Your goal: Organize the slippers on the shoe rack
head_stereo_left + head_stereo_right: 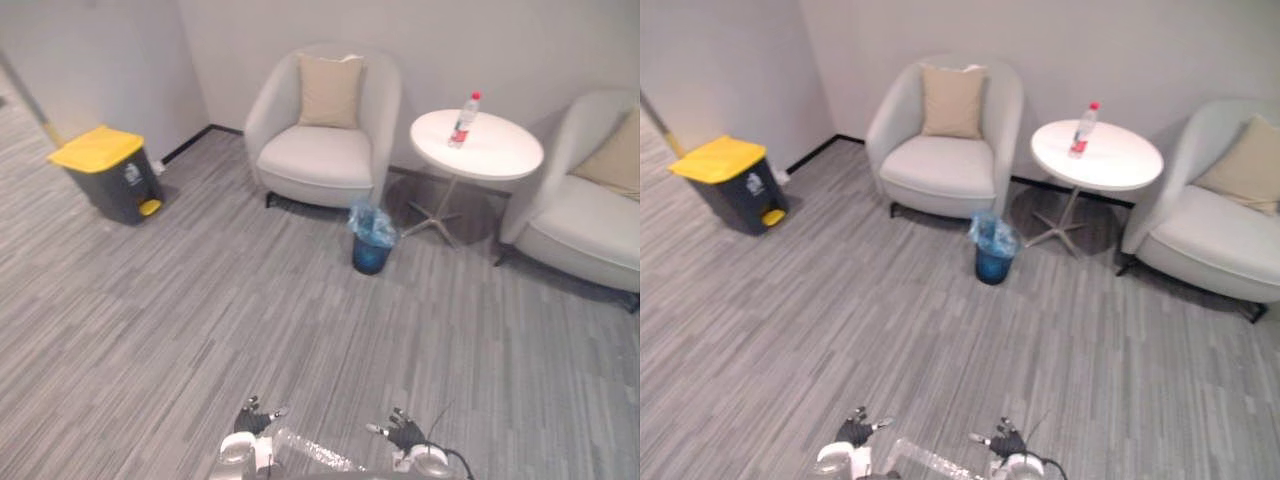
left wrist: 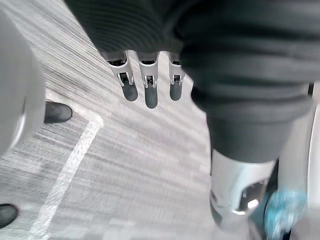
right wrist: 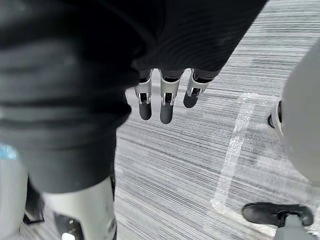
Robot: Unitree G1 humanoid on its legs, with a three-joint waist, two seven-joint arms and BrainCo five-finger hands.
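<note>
My left hand [image 1: 258,418] and my right hand [image 1: 405,432] hang low at the bottom edge of the eye views, over grey carpet. In the left wrist view the fingers [image 2: 150,90] are straight and hold nothing, with striped carpet past them. The right wrist view shows the same: relaxed fingers [image 3: 167,102] and nothing between them and the thumb.
Ahead stand a pale armchair [image 1: 320,130] with a beige cushion, a round white table [image 1: 478,145] bearing a bottle [image 1: 463,120], a second armchair [image 1: 590,200], and a small blue wastebasket [image 1: 372,240]. A yellow-lidded grey bin [image 1: 108,170] stands at the far left. White tape [image 2: 70,170] marks the carpet.
</note>
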